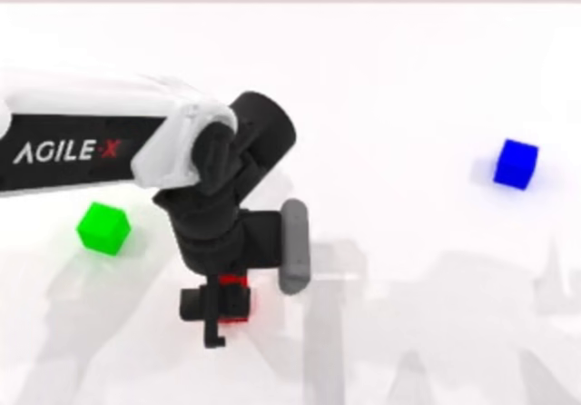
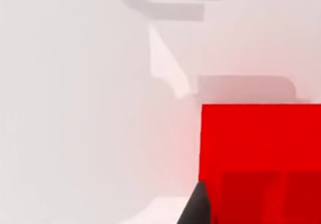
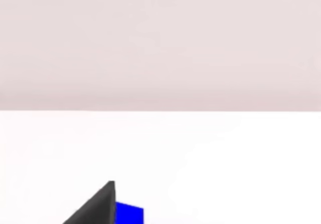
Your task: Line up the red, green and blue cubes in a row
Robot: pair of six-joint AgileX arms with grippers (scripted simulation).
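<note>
The red cube (image 1: pixel 238 307) sits near the table's front middle, mostly hidden under my left gripper (image 1: pixel 222 314). That gripper reaches straight down and is shut on the cube. In the left wrist view the red cube (image 2: pixel 261 143) fills the frame's corner and a dark fingertip (image 2: pixel 198 209) presses against its side. The green cube (image 1: pixel 103 228) rests alone at the left, beside the left arm. The blue cube (image 1: pixel 516 163) lies far off at the right. My right arm is out of the top view. Its wrist view shows one dark fingertip (image 3: pixel 103 206) beside the blue cube (image 3: pixel 129 214).
The white AgileX forearm (image 1: pixel 91 137) crosses the left half of the table above the green cube. Soft grey shadows of the arms lie along the front of the white tabletop (image 1: pixel 399 105). A pale wall band runs along the back edge.
</note>
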